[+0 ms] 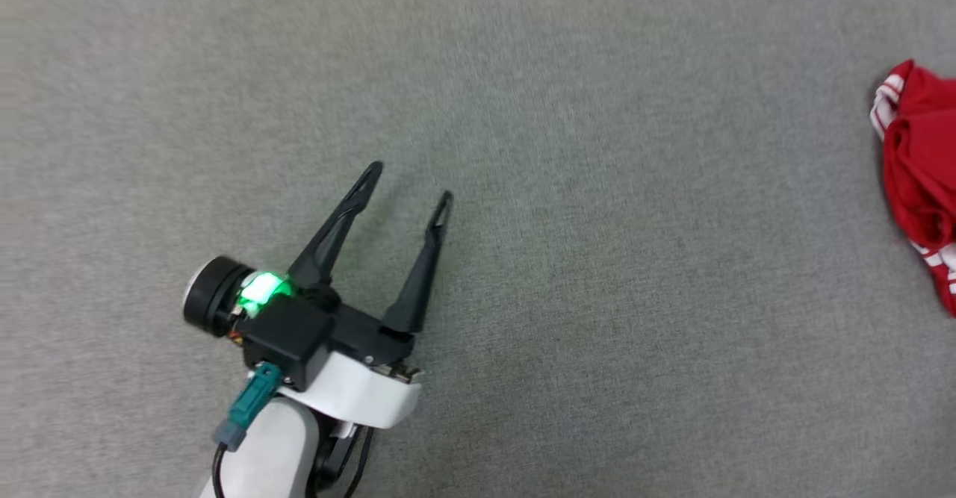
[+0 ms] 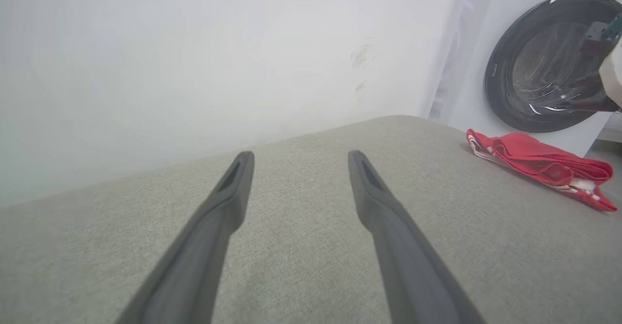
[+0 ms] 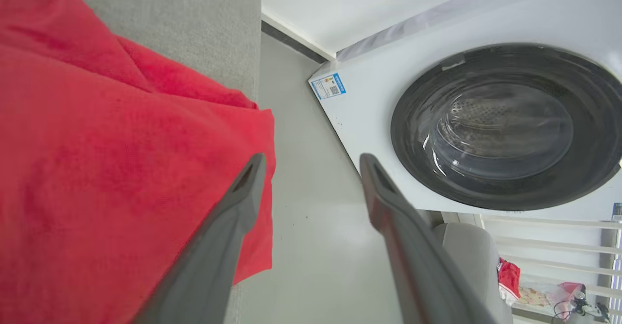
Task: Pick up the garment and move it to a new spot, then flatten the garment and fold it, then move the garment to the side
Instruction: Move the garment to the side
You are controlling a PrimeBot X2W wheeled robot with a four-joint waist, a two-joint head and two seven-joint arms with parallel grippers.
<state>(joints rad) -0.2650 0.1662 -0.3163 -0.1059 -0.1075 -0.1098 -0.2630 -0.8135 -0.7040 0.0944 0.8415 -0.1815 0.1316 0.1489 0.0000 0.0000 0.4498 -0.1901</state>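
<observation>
The red garment (image 1: 920,177) ran off the head view's right edge, mostly out of frame; the label (image 3: 329,86) on the washing machine (image 3: 374,115), possibly bearing a QR code, was too small to read.

A grey fabric-covered worktop (image 1: 523,110) stretches wide, backed by a white wall (image 2: 194,61) that carries faint scuff marks (image 2: 362,54). Just past the worktop's edge, a white washing machine (image 3: 369,95) stands on a pale floor (image 3: 301,178). It has a dark round door (image 3: 505,125) and a blue-edged sticker (image 3: 328,86) at one corner.

Blue-edged sticker (image 3: 329,86) on washing machine (image 3: 365,125); print illegible
</observation>
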